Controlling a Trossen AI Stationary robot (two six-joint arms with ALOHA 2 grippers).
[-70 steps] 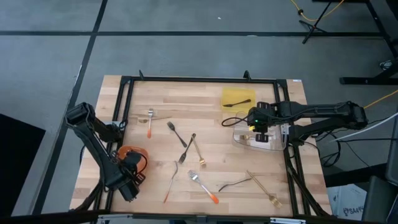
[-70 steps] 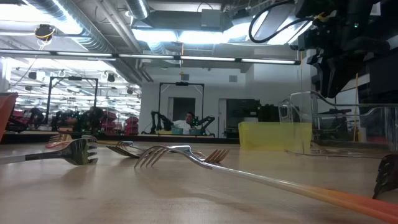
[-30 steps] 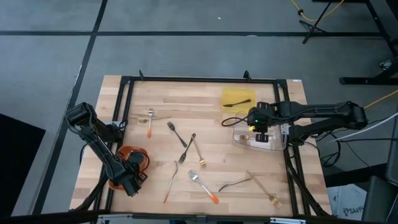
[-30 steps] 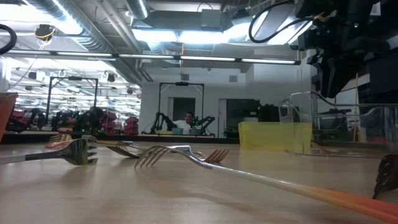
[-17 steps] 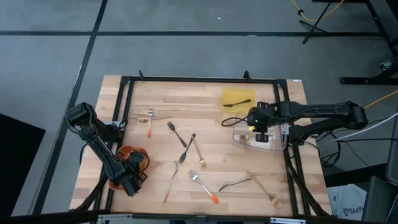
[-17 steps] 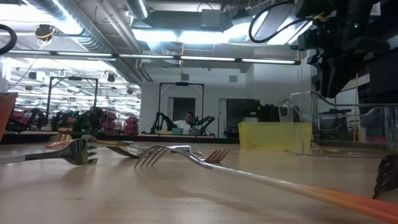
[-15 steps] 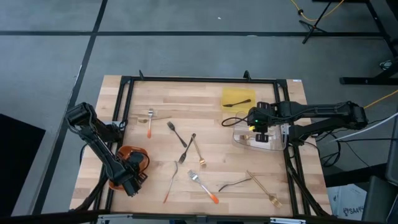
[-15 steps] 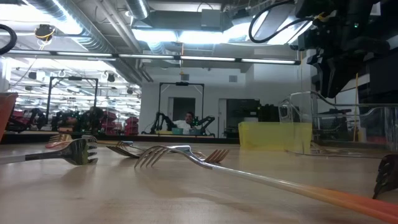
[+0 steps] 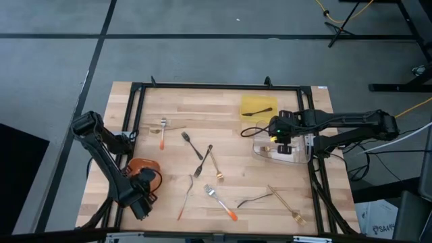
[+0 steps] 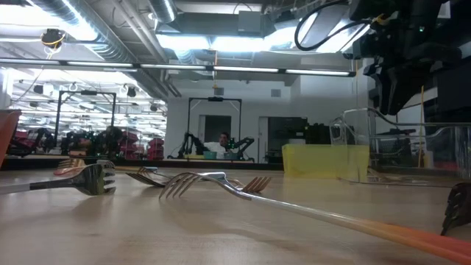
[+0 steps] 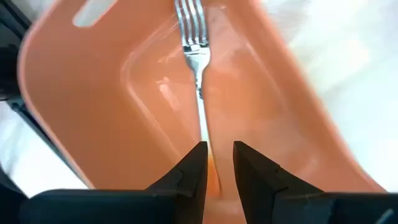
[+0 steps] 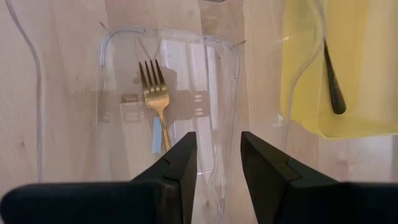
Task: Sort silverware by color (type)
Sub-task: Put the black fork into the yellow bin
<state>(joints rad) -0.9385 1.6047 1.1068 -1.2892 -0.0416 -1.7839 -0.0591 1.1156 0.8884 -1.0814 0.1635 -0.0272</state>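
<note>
My left tool (image 11: 219,149) sits at the near-left corner of the counter (image 9: 236,135), over the orange tray (image 11: 81,106). Its fingers stand slightly apart, gripping nothing. 1 silver fork (image 11: 196,50) lies flat in that tray, tines pointing away from the tool, its handle running toward the gap between the fingers. Along the near edge lie 4 loose pieces: a slim orange-handled fork (image 9: 185,199), a short orange-handled fork (image 9: 221,202), a curved dark fork (image 9: 255,198) and a gold utensil (image 9: 287,204) nearest the right corner. At mid-counter, a dark fork (image 9: 204,160) and a gold fork (image 9: 214,164) lie just beside each other, with another dark fork (image 9: 192,144) beyond them. To the right, my right tool (image 12: 217,149) hangs over the clear tray (image 12: 99,74), fingers apart and empty. 1 gold tray fork (image 12: 155,99) lies inside that tray. Farther back on the left lies 1 more orange-handled piece (image 9: 163,132). At the far right, the yellow tray (image 9: 258,102) holds 1 dark utensil (image 9: 258,112).
</note>
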